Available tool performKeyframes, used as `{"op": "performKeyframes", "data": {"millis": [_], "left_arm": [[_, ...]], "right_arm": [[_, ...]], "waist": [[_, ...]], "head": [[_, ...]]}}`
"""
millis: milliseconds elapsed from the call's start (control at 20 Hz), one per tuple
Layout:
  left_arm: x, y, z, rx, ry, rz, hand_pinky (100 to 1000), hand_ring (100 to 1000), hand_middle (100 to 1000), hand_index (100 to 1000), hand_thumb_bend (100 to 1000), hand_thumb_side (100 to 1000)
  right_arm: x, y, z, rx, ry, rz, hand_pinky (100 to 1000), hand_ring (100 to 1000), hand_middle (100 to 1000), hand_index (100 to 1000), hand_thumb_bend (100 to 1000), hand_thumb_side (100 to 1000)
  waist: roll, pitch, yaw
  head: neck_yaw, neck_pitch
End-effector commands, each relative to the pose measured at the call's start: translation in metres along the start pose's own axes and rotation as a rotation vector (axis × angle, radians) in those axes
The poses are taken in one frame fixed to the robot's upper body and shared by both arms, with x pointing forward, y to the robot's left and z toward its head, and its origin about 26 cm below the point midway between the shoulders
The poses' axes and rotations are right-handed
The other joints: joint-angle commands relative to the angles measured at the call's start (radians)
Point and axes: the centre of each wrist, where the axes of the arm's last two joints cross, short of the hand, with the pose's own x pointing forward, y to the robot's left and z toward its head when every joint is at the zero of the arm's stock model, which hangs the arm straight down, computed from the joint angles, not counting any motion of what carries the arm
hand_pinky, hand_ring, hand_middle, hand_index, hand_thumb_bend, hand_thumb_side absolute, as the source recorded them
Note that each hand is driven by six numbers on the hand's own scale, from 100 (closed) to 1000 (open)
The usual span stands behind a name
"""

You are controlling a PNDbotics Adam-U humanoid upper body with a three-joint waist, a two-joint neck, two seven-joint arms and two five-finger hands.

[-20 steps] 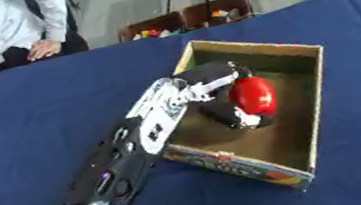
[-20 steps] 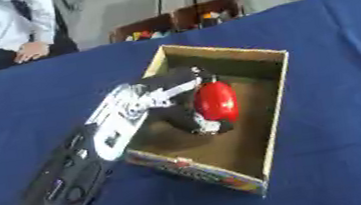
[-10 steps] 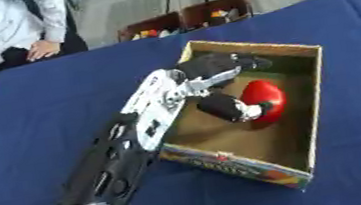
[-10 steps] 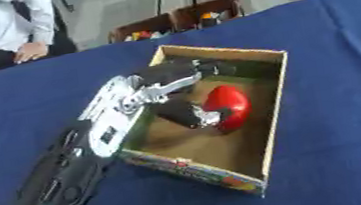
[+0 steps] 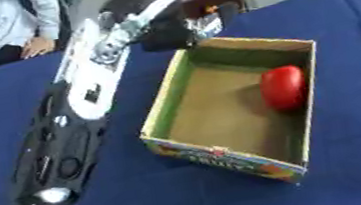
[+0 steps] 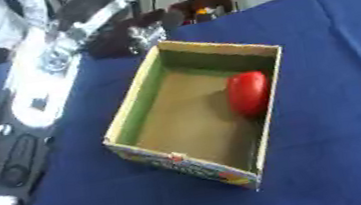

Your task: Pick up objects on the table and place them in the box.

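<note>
Lifted out of the box [image 5: 166,101] since a moment ago, the left hand [image 5: 176,30] now hangs beyond its far corner, blurred, so I cannot tell its fingers' state. Inside, a red object [image 5: 284,87] lies against the right wall.

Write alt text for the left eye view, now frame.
A red object lies inside an open cardboard box on a blue tablecloth, against the box's right wall. The robot's left hand is above the box's far left corner, holding nothing visible.
</note>
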Motion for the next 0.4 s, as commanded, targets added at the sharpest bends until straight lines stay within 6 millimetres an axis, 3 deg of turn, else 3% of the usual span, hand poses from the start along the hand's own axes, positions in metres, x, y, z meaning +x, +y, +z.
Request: {"op": "performKeyframes", "data": {"millis": [50, 400], "left_arm": [[0.001, 0.032, 0.016, 0.162, 0.023, 0.013, 477, 864, 752, 970, 290, 977], [-0.002, 0.072, 0.066, 0.411, 0.122, 0.036, 527, 864, 760, 977, 303, 966]], "right_arm": [[0.003, -0.005, -0.006, 0.001, -0.028, 0.023, 783, 849, 635, 791, 100, 927], [0.004, -0.011, -0.004, -0.014, -0.037, 0.041, 774, 838, 639, 787, 100, 909]], "waist": [[-0.033, -0.037, 0.011], [-0.067, -0.05, 0.061]], "head": [[-0.014, 0.012], [-0.03, 0.019]]}}
